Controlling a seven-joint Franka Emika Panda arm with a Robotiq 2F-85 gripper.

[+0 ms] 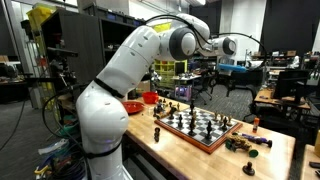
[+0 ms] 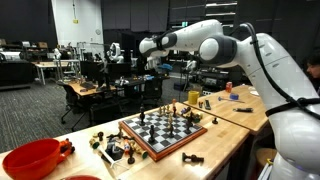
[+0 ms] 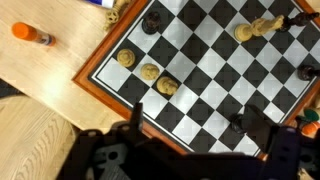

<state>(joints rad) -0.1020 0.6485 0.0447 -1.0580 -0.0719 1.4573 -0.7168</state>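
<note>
Jaws spread wide & empty: black two-finger gripper (image 3: 190, 135) hovers over brown-framed checkered wooden chessboard (image 3: 205, 75). Three tan round pawns (image 3: 149, 72) sit nr board's corner. Small dark piece (image 3: 237, 122) at board's edge is close under a finger, prob. toppled if the arm dips.

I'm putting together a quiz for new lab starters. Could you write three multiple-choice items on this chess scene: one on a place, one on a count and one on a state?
1. Where does the wood-framed black-and-white chessboard lie?
A on the floor
B on the light wooden table
C on an office chair

2. In the wrist view, how many pale chess pieces stand side by side in a diagonal line near the board's edge?
A one
B three
C six

3. How is the gripper?
A open and empty
B shut on a chess piece
C shut on the board's frame

Answers:
1. B: wood grain shows right beside the board's frame.
2. B: three rounded pale pieces stand on neighbouring squares.
3. A: its fingers stand wide apart with nothing between them.
</note>
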